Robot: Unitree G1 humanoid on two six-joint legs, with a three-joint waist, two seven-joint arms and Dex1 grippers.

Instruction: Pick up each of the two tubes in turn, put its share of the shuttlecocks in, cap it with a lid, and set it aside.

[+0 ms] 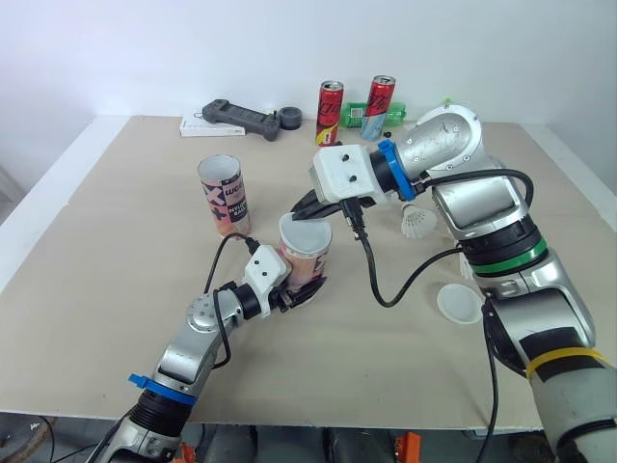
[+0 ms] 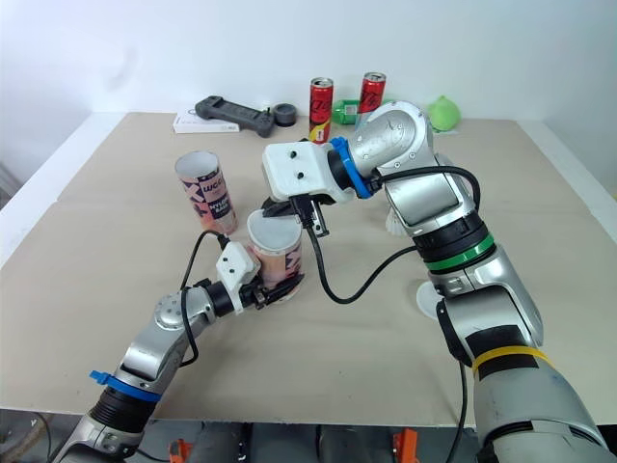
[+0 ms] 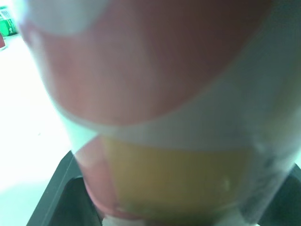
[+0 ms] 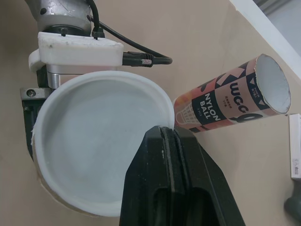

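Two tubes are counted: an open tube [image 1: 224, 196] in the upper left and a second tube [image 1: 307, 262] at the centre. Two lids are seen: a white lid [image 1: 306, 234] on the second tube's mouth and a loose lid [image 1: 459, 302] at the lower right. One shuttlecock [image 1: 417, 224] is seen right of centre. Two red cans [image 1: 330, 111] [image 1: 379, 108] are counted at the top centre, with one green bottle [image 1: 355, 116] behind them. One black handset [image 1: 241, 118], one dark roll [image 1: 292, 120] and one flat white box [image 1: 193, 125] are found to their left.

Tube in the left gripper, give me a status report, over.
Left gripper shut on tube, upright. Right gripper shut on lid, set over tube mouth. Second tube open, standing apart; nothing in the way.
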